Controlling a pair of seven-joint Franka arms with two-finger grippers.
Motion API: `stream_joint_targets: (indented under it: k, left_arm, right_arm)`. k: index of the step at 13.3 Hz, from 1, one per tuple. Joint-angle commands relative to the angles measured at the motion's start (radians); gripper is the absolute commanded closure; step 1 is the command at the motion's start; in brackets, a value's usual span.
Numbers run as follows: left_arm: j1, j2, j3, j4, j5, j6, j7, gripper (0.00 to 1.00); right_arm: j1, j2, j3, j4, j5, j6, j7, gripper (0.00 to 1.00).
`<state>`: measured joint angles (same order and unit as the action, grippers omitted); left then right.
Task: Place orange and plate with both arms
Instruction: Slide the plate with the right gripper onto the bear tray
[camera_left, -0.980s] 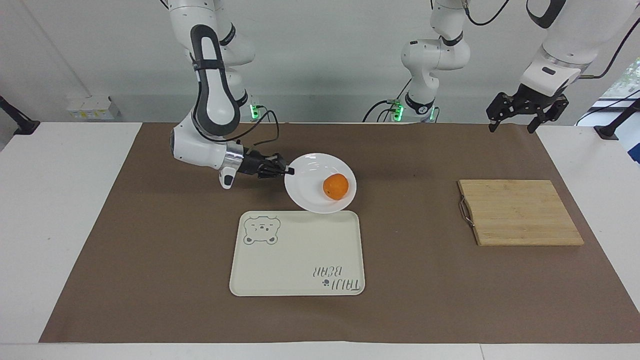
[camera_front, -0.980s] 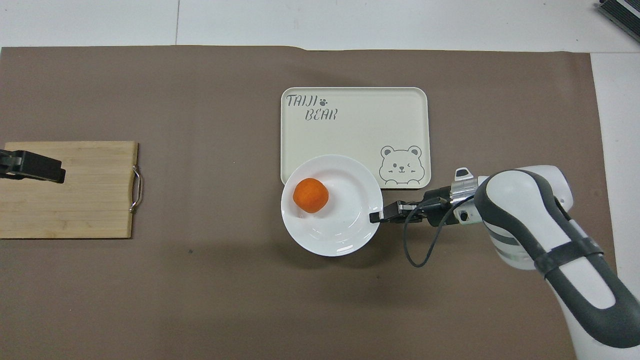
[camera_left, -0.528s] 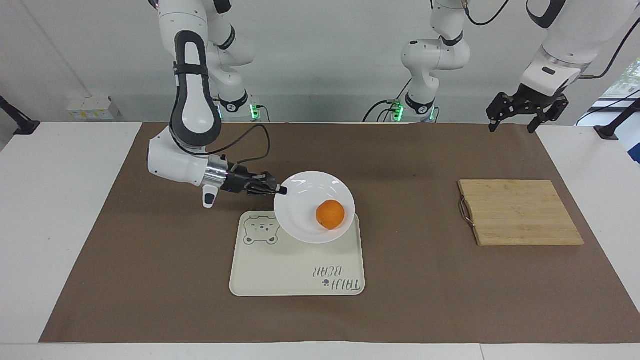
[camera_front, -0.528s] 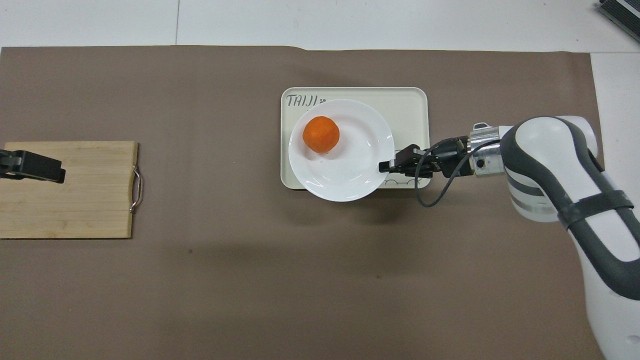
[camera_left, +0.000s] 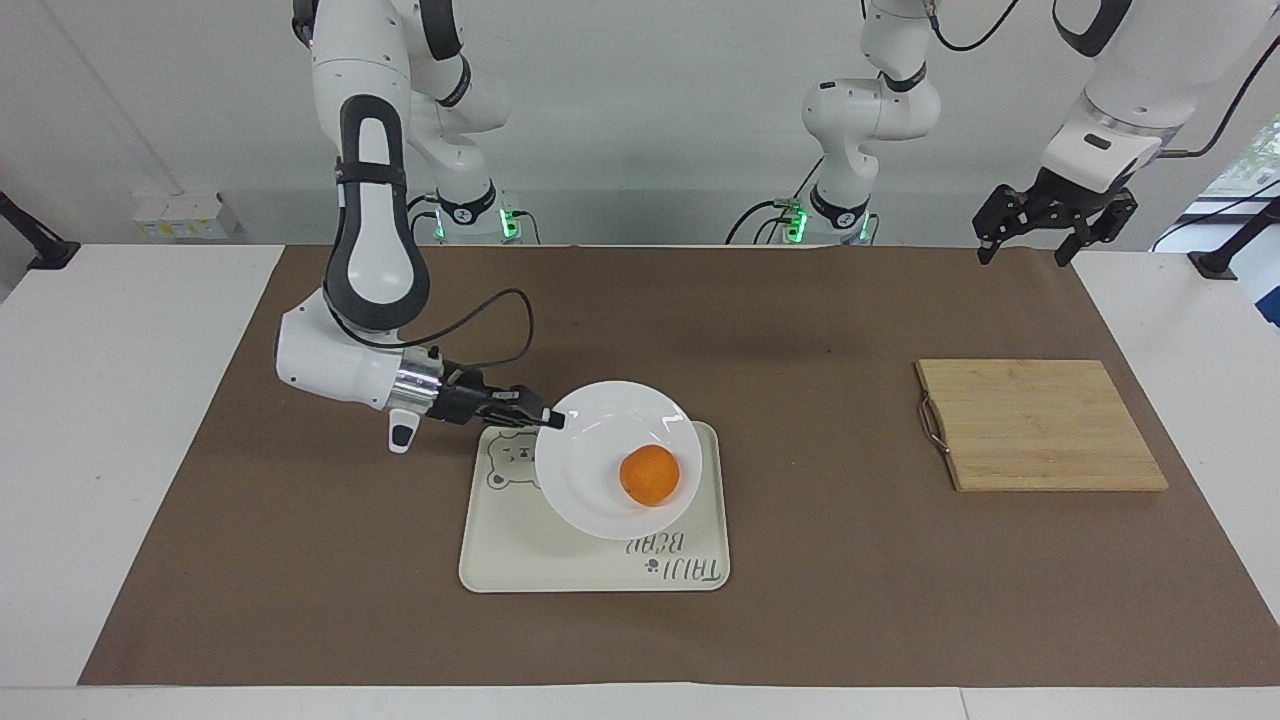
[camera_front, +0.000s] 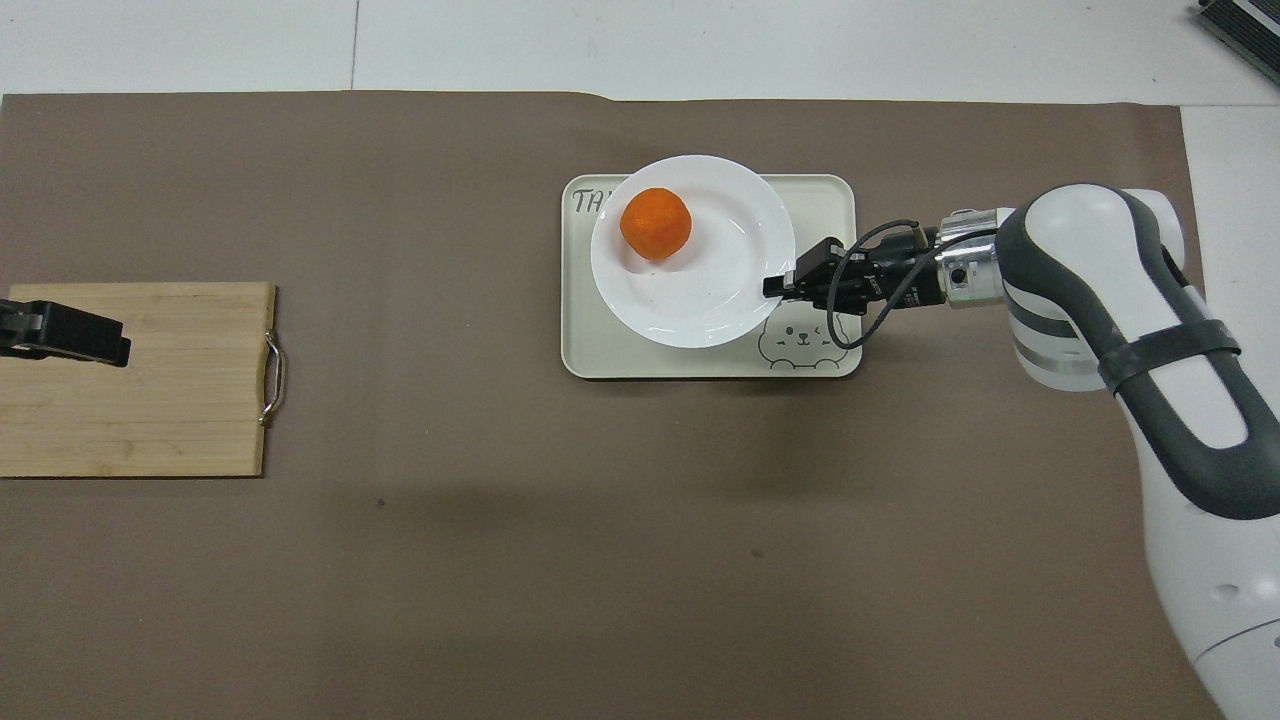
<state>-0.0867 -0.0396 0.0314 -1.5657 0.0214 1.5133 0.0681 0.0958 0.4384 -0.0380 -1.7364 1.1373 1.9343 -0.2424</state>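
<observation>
Orange (camera_left: 649, 475) on plate (camera_left: 600, 500), right claw (camera_left: 551, 421) clamped on plate's rim over tray (camera_left: 520, 560); left claw (camera_left: 1028, 243) apart.

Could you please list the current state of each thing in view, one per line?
Plate: held by its rim, over the tray.
Orange: resting on the plate.
Tray: flat on the table, under the plate.
Board: flat on the table, bare.
Right tool: shut on the plate's rim.
Left tool: open, waiting in the air.
</observation>
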Motion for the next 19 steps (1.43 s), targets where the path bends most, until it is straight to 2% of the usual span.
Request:
stream_joint_targets:
  k: [1,5,13,16,19]
  left_arm:
    - [0.008,-0.020,-0.007,-0.017,0.019,0.002,-0.001,0.00]
    - [0.008,-0.020,-0.007,-0.017,0.019,0.002,-0.001,0.00]
    - [0.008,-0.020,-0.007,-0.017,0.019,0.002,-0.001,0.00]
    - [0.008,-0.020,-0.007,-0.017,0.019,0.002,-0.001,0.00]
    - [0.008,-0.020,-0.007,-0.017,0.017,0.002,-0.001,0.00]
  right_arm:
    - [-0.008,0.029,0.009,0.046,0.035,0.029,0.038,1.00]
    - [-0.008,0.056,0.007,0.058,0.059,0.029,0.038,1.00]
    - [-0.039,0.076,0.006,0.057,0.041,0.009,-0.026,1.00]
    - [-0.018,0.076,0.006,0.051,0.018,0.025,-0.037,1.00]
    - [-0.019,0.089,0.006,0.015,0.019,0.017,-0.162,1.00]
